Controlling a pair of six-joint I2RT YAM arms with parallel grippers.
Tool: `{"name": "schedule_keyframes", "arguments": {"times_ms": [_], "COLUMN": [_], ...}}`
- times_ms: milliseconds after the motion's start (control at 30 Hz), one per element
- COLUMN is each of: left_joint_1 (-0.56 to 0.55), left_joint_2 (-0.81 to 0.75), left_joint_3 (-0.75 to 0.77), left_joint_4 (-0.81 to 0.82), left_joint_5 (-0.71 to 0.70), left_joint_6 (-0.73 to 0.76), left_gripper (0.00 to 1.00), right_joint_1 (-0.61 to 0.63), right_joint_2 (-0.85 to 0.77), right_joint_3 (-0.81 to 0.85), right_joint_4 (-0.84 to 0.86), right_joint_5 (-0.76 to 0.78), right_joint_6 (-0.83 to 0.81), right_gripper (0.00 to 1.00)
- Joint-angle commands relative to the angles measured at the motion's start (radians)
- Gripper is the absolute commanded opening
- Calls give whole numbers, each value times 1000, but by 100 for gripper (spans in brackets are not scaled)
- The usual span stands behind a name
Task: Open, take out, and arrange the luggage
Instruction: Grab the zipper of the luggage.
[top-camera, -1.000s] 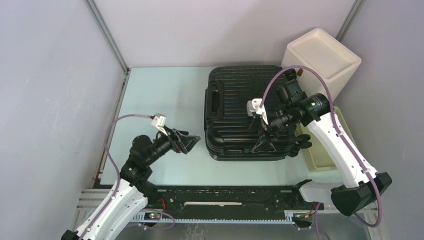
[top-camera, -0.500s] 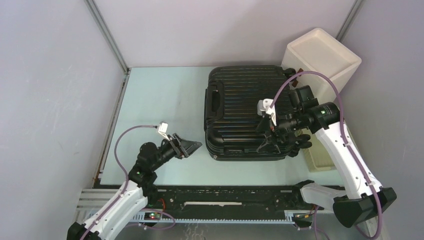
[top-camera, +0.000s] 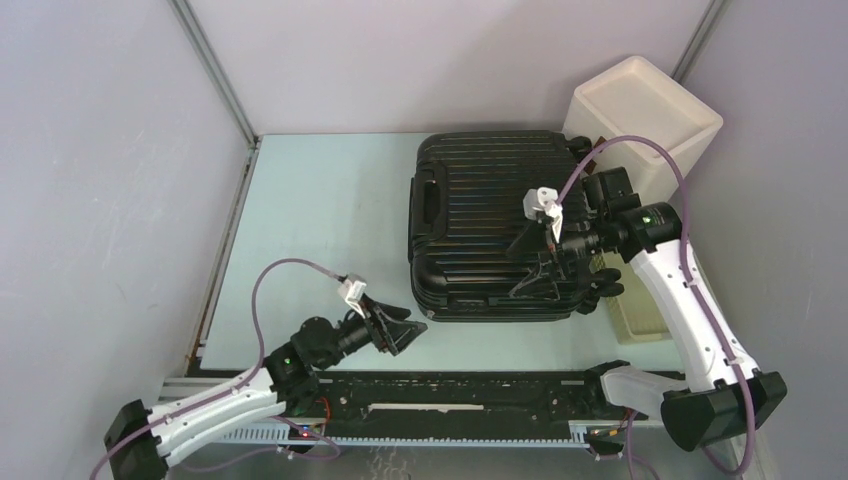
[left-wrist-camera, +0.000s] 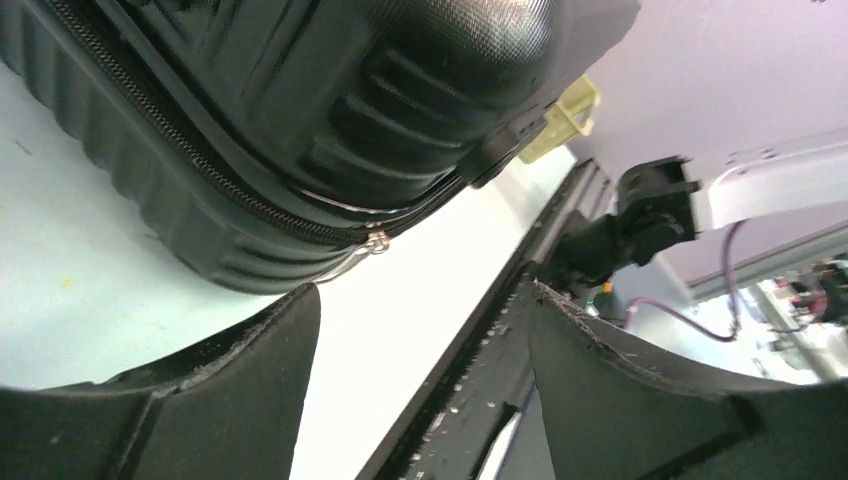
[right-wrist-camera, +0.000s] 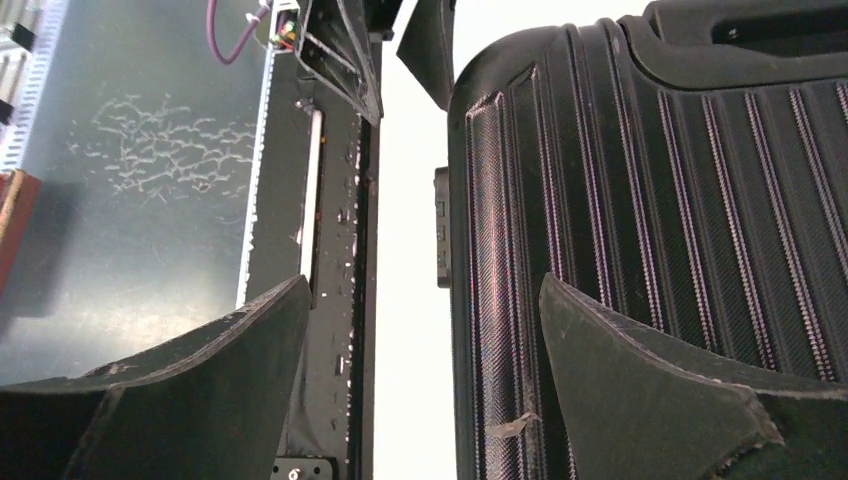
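Note:
The luggage (top-camera: 490, 225), a black ribbed hard-shell suitcase, lies flat and zipped shut on the pale table. My left gripper (top-camera: 405, 330) is low over the table, just off the case's near-left corner, open and empty. In the left wrist view the left gripper (left-wrist-camera: 425, 295) faces the luggage (left-wrist-camera: 300, 100) corner, where a silver zipper pull (left-wrist-camera: 372, 243) hangs at the seam. My right gripper (top-camera: 538, 268) hovers open over the case's near edge. In the right wrist view the right gripper (right-wrist-camera: 425, 290) straddles the rim of the luggage (right-wrist-camera: 650, 200) with nothing held.
A white box (top-camera: 645, 110) stands at the back right, close to the case. A pale yellow basket (top-camera: 640, 310) sits between the case and the right arm. The black rail (top-camera: 450, 385) runs along the near table edge.
My left arm has dropped low and slid right and nearer, up to the case's near-left corner, its jaws narrowing a little. The right gripper has barely shifted over the case.

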Motion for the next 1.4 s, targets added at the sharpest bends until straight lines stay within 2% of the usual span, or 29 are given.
{"name": "schedule_keyframes", "arguments": {"times_ms": [0, 133, 167, 200, 300, 467, 533, 633, 700, 833, 933, 1033, 1167, 1267, 1367], "left_joint_1": [-87, -90, -89, -89, -81, -79, -79, -79, -79, -64, -44, -38, -58, -103, -109], "left_joint_2": [-1, 79, 105, 134, 206, 260, 252, 221, 207, 220, 247, 282, 340, 355, 354], "left_joint_3": [-121, -146, -146, -143, -132, -59, -30, -7, -11, -20, -10, 31, 65, 56, 13], "left_joint_4": [180, 289, 319, 339, 392, 243, 162, 65, 37, 102, 138, 112, 103, 152, 242], "left_joint_5": [-249, -251, -239, -222, -168, -134, -120, -119, -114, -6, 12, -48, -139, -213, -226], "left_joint_6": [182, 215, 216, 195, 136, 77, 79, 87, 83, 50, 40, 83, 164, 233, 269], "left_gripper": [79, 82, 86, 96, 100, 100, 98, 90, 90, 93, 95, 93, 81, 80, 79], "right_joint_1": [-50, -58, -59, -59, -62, -70, -75, -81, -82, -81, -88, -108, -166, -188, -198], "right_joint_2": [0, -18, -21, -23, -30, -47, -55, -64, -70, -82, -89, -96, -105, -99, -82], "right_joint_3": [-58, -111, -119, -127, -146, -163, -164, -174, -183, -202, -212, -217, -223, -225, -229], "right_joint_4": [-3, 16, 16, 15, 11, 5, 1, 9, 17, 47, 55, 27, 11, 13, 15], "right_joint_5": [-135, -152, -158, -161, -161, -158, -158, -149, -136, -94, -90, -93, -118, -122, -121], "right_joint_6": [-74, -93, -101, -108, -125, -142, -145, -145, -143, -127, -128, -172, -197, -198, -197], "right_gripper": [93, 94, 94, 94, 94, 94, 94, 94, 95, 94, 95, 95, 95, 95, 95]}}
